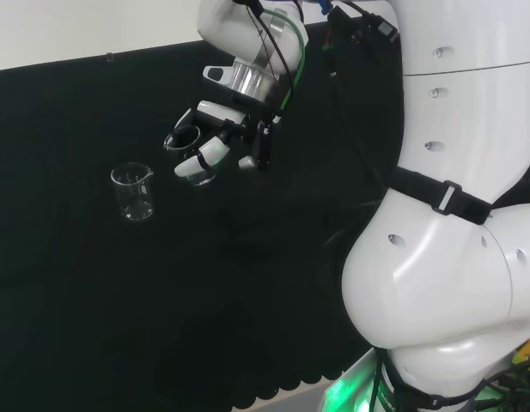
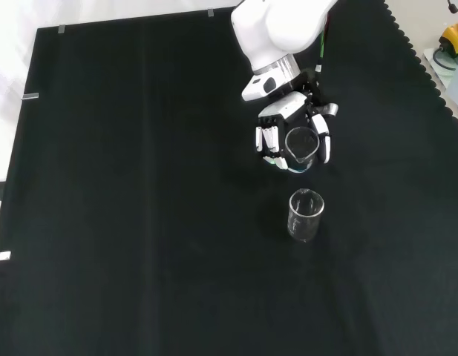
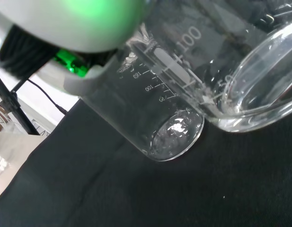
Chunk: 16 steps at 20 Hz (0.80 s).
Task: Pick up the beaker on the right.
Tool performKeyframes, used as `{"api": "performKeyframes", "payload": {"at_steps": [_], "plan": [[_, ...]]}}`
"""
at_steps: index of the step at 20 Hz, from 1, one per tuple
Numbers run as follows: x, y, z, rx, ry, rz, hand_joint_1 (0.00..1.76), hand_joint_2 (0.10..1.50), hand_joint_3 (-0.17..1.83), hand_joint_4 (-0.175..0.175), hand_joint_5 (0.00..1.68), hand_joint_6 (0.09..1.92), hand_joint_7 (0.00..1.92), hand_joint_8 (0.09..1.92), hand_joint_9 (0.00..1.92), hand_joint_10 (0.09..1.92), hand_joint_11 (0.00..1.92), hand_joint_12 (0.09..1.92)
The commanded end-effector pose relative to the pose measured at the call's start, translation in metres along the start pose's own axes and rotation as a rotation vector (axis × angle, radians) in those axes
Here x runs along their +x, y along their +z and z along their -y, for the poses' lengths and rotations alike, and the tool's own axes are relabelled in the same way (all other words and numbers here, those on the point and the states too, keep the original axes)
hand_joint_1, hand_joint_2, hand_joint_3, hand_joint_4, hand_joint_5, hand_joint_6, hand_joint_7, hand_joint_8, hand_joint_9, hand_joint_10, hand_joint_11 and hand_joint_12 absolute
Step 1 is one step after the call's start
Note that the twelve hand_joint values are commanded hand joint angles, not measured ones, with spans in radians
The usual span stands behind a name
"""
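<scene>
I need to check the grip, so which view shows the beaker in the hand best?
The front view: the held beaker shows its open rim between the curled fingers of the hand. The head view has fingers partly covering it. The wrist view shows glass up close, but which piece is held is unclear.

Cloth plain black, scalloped edge at right in front view. Hand black and white, fingers white over black. Held beaker clear glass, white graduation marks in wrist view. Standing beaker clear. Arm white, black strap; green cable near wrist.
</scene>
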<state>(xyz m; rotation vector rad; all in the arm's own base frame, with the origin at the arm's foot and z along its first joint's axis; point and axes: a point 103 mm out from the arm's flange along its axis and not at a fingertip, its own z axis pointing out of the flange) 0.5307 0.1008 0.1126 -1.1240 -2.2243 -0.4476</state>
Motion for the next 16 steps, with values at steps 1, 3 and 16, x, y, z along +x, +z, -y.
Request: {"api": "performKeyframes", "payload": {"at_steps": [1, 3, 16], "plan": [[0.003, -0.0053, 0.0018, 0.016, 0.0, 0.011, 1.32, 0.65, 0.56, -0.175, 1.43, 0.29, 1.52, 0.17, 1.61, 0.09, 0.96, 0.91], [0.0037, -0.0065, 0.0018, 0.022, -0.002, 0.016, 1.32, 0.65, 0.57, -0.175, 1.43, 0.29, 1.53, 0.17, 1.61, 0.09, 0.96, 0.91], [0.0072, -0.0113, -0.0025, 0.05, -0.01, 0.035, 1.32, 0.64, 0.58, -0.175, 1.44, 0.28, 1.53, 0.16, 1.62, 0.09, 0.96, 0.91]]}}
